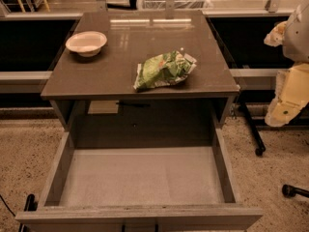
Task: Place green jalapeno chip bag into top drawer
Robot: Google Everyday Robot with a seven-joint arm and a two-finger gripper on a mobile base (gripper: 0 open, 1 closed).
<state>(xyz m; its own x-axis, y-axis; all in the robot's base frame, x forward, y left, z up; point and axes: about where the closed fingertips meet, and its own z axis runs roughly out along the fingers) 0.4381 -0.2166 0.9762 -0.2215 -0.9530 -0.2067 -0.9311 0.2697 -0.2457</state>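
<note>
The green jalapeno chip bag (164, 70) lies crumpled on the brown tabletop (120, 42), near its front right. The top drawer (140, 178) is pulled fully out below the tabletop, with its pale grey bottom bare. My gripper (285, 105) is on the pale cream arm at the right edge of the view. It hangs beside the table, well to the right of the bag and above the floor, holding nothing that I can see.
A pale round bowl (86, 42) sits on the tabletop's back left. A black chair base and casters (260, 151) stand on the speckled floor to the right of the drawer. Railings and a wire basket (174, 2) are behind the table.
</note>
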